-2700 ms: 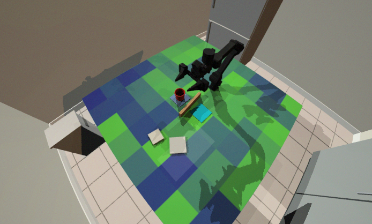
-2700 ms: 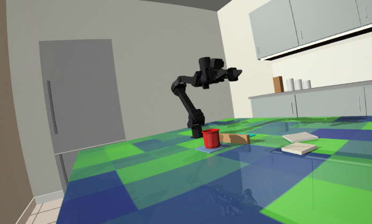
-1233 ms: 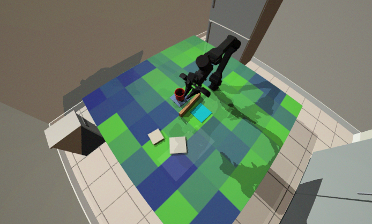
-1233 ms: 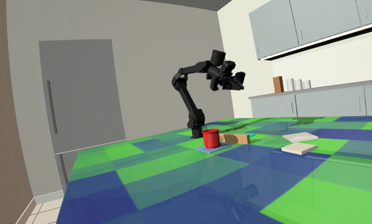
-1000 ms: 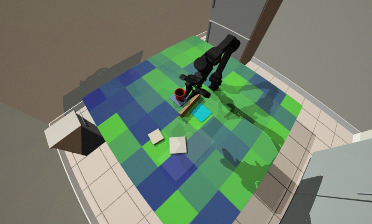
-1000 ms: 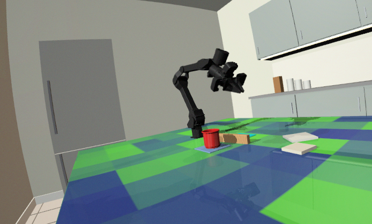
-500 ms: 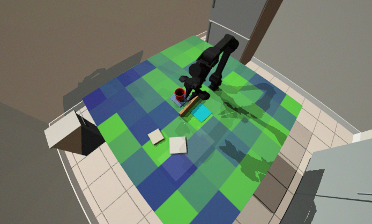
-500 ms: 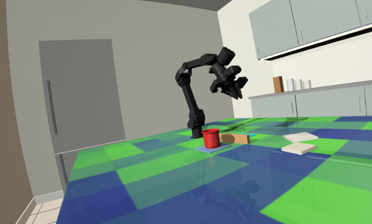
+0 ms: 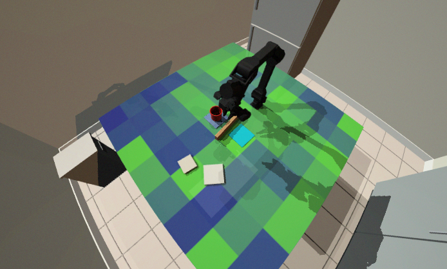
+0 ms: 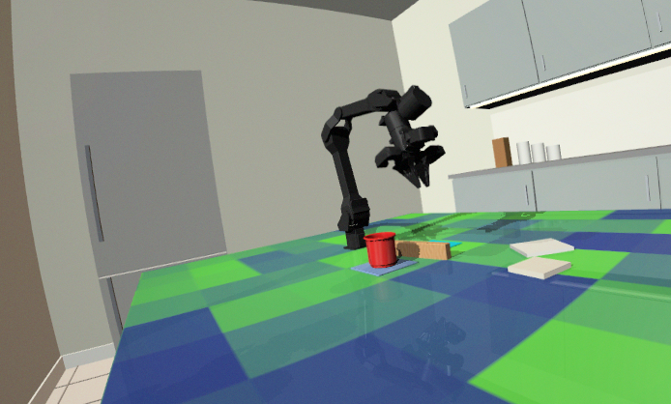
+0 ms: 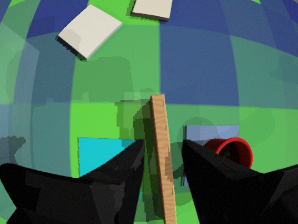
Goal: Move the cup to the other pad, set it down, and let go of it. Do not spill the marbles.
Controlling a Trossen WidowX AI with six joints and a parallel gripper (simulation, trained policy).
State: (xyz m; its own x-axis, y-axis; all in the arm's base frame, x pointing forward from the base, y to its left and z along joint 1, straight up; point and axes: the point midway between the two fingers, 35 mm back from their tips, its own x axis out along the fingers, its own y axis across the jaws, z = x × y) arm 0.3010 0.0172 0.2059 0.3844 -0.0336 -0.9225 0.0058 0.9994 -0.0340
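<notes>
Red and upright, a round cup [image 9: 216,114] [image 10: 380,250] [image 11: 243,159] sits on a slate-blue square pad [image 9: 217,124] [image 10: 378,271] [image 11: 212,131], left of a low wooden bar [image 9: 225,128] [image 10: 425,249] [image 11: 161,145] and a flat cyan pad [image 9: 241,135] [image 10: 449,243] [image 11: 102,152]. Above, the black hand [image 9: 230,117] [image 10: 423,187] [image 11: 163,146] hovers, fingers parted slightly around nothing. Lowered off-centre at that narrow gap, it could knock the cup's rim and spill any marbles.

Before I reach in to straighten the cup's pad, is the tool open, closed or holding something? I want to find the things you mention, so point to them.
Tool [image 9: 230,117] [image 10: 423,187] [image 11: 163,146]: open partway, holding nothing, raised above the table [image 9: 215,230] [image 10: 298,360] [image 11: 197,70].
</notes>
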